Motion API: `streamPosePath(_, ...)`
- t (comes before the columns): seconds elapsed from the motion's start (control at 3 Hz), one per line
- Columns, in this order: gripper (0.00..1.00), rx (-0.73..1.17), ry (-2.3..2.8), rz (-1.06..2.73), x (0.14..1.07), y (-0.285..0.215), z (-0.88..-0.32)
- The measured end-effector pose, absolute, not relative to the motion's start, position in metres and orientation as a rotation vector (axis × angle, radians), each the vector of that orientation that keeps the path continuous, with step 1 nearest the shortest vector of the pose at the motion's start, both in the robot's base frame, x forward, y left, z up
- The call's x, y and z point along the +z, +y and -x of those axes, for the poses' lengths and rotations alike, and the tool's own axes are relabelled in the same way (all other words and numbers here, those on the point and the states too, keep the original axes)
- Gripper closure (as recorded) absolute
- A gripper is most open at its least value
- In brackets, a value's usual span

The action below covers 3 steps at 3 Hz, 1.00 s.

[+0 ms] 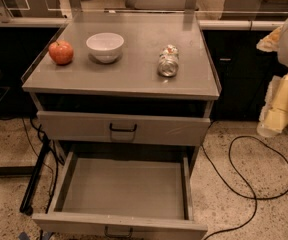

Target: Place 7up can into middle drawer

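The 7up can (168, 61) lies on its side on the cabinet top (134, 79), right of centre, one shiny end facing the camera. The middle drawer (124, 189) stands pulled out at the bottom, its flat grey floor bare, and its dark handle (118, 231) is at the front edge. My arm hangs at the far right edge. Its gripper (273, 119) is off the cabinet's right side, above the level of the top and well away from the can, with nothing visibly in it.
A red apple (61, 52) and a white bowl (105, 47) sit on the left half of the top. The upper drawer (123, 128) with its black handle is closed. A black cable (254, 174) loops on the floor to the right, and more cables lie at the left.
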<state>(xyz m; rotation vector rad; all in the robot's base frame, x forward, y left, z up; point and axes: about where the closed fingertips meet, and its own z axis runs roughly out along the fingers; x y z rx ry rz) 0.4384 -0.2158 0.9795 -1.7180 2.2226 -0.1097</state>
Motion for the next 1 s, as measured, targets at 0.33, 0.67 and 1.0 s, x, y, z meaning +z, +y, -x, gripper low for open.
streamPosePath(0.33,0.00,-0.112,2.226,1.715,0.980,-0.215,-0.439)
streamPosePath(0.67,0.00,-0.140,2.275,1.667,0.983,-0.211,-0.453)
streamPosePath(1.0,0.00,-0.196,2.370,1.599,0.986,-0.209,-0.474)
